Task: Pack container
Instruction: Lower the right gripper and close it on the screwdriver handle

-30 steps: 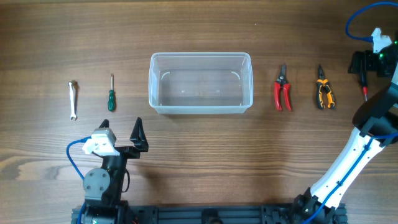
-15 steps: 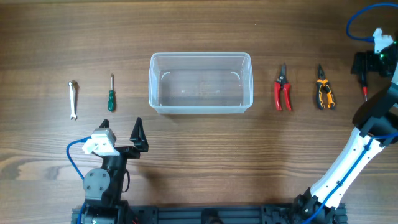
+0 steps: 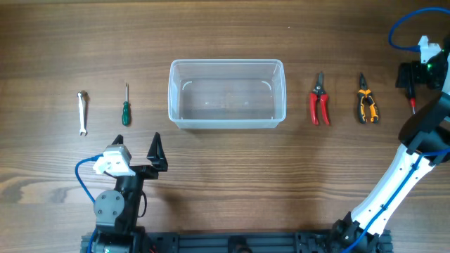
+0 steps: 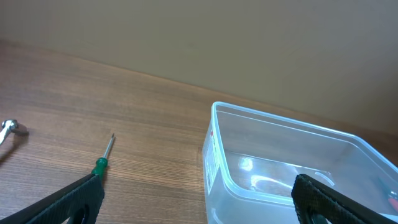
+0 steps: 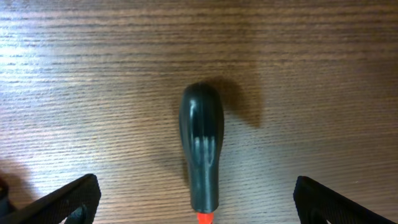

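Observation:
The clear plastic container stands empty at the table's middle; it also shows in the left wrist view. My left gripper is open and empty near the front edge, left of the container, which sits partly between its fingers in the left wrist view. My right gripper is open at the far right, hovering over a screwdriver with a black and red handle. In the right wrist view the handle lies on the wood between the spread fingers, untouched.
Left of the container lie a silver wrench and a green-handled screwdriver, both also in the left wrist view. Right of it lie red pruners and orange-black pliers.
The right gripper has shifted very slightly over the black-handled screwdriver. The left arm and all tools have not moved.

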